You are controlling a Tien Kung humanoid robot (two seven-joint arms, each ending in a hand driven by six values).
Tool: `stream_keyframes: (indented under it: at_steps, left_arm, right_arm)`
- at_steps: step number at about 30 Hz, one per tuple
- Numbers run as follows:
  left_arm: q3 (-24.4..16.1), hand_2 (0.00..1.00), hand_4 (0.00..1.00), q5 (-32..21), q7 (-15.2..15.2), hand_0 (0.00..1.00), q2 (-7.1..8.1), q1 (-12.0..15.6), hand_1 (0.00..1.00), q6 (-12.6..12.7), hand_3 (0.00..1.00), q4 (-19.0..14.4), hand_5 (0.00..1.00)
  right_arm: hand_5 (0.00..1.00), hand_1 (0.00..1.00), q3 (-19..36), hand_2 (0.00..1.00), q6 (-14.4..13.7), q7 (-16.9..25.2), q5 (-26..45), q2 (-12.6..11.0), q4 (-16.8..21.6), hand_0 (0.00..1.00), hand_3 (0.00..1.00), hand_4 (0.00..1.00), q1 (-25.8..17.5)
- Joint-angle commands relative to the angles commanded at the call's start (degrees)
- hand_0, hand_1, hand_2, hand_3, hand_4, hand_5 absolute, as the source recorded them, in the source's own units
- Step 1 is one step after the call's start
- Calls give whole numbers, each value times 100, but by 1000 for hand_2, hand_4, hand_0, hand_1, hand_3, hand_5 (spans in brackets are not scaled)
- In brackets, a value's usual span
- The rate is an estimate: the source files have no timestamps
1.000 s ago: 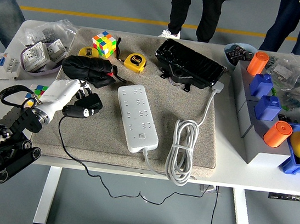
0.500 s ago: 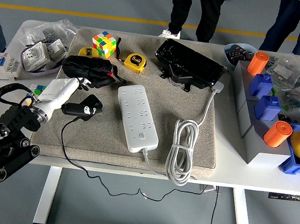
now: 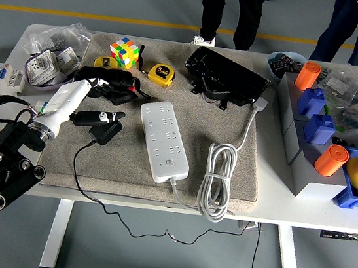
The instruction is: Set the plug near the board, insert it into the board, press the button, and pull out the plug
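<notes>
Black plug lies beside the white board, black pouch behind.

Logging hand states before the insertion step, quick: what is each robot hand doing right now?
Left robot hand: open, not gripping the black plug.
Right robot hand: not in view.

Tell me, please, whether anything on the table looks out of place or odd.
The black plug adapter lies on its side on the grey mat, left of the white power strip, not inserted. Its black cable droops over the table's near edge. Nothing looks spilled or damaged.
</notes>
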Motion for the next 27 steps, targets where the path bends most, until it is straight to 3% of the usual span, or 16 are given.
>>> stream_keyframes:
  at_steps: [10,11,16,17,22,23,27]
  left_arm:
    - [-705,821,998,-664,-191,746,-185,283,800,-179,787,74,720]
    - [-764,859,998,-721,-227,769,-198,303,823,-197,832,76,809]
    - [-942,859,998,-1025,-444,769,-226,369,823,-276,832,82,809]
    - [-967,936,998,-1087,-438,823,-232,382,875,-336,905,89,966]
    - [-1088,936,998,-1129,-281,823,-259,443,875,-647,905,99,966]
    - [-1108,985,998,-1157,-281,896,-261,456,950,-679,981,98,998]
    - [-1207,985,998,-1301,-390,896,-275,590,950,-757,981,92,998]
  right_arm:
    - [370,611,-282,598,5,-24,233,8,-177,600,550,948,149]
    - [371,611,-292,598,6,-30,249,11,-188,601,550,948,166]
    - [371,611,-330,598,2,-49,270,30,-202,601,550,948,225]
    - [372,611,-347,598,2,-51,272,28,-201,601,550,948,234]
    - [372,611,-411,598,0,-56,295,41,-207,601,550,948,236]
    - [372,611,-425,598,-1,-56,301,46,-209,600,550,949,233]
    - [372,611,-570,598,-7,-55,344,82,-229,600,550,949,158]
